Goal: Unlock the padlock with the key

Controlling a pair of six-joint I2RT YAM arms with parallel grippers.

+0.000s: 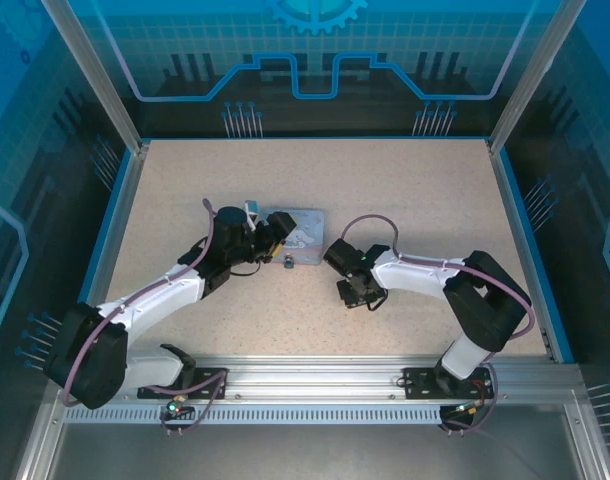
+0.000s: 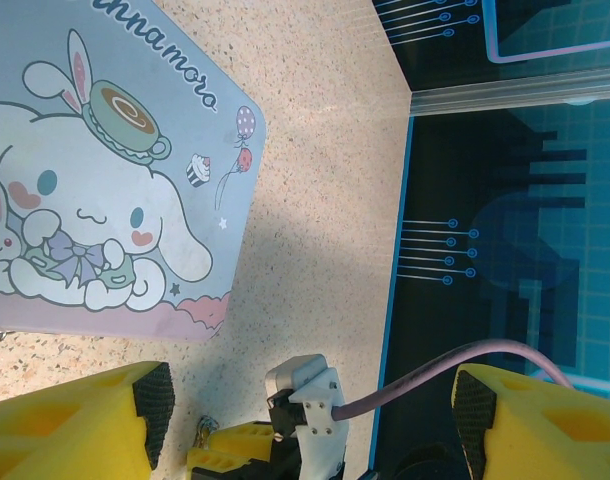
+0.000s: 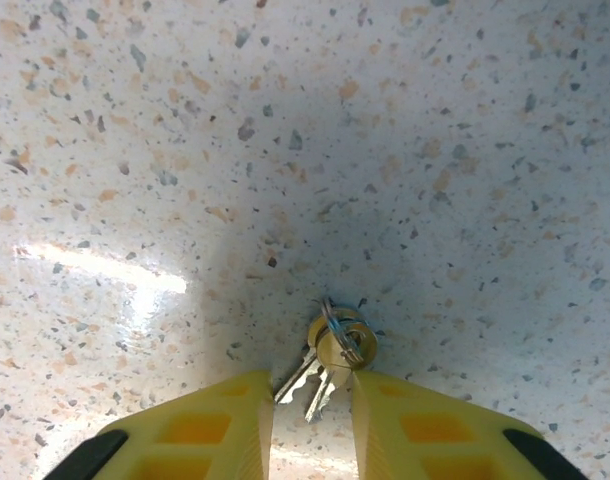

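Note:
The key [image 3: 330, 372] lies flat on the speckled table with a second key on one small ring. My right gripper [image 3: 313, 425] stands over them, its yellow fingers [image 3: 200, 430] closed in against both sides of the bunch. From above, that gripper [image 1: 355, 293] is right of centre. The padlock [image 1: 288, 264] is a tiny metal piece at the near edge of the pale blue cartoon tin [image 1: 307, 235]. My left gripper [image 1: 273, 234] is at the tin's left side. Its fingers [image 2: 135, 410] are spread wide open with nothing between them, the tin [image 2: 105, 190] just beyond.
The tabletop [image 1: 415, 190] is walled by blue panels and aluminium posts [image 1: 520, 80]. A metal rail [image 1: 325, 380] carries both arm bases at the near edge. The right arm's wrist and purple cable [image 2: 425, 375] pass between my left fingers' line of sight.

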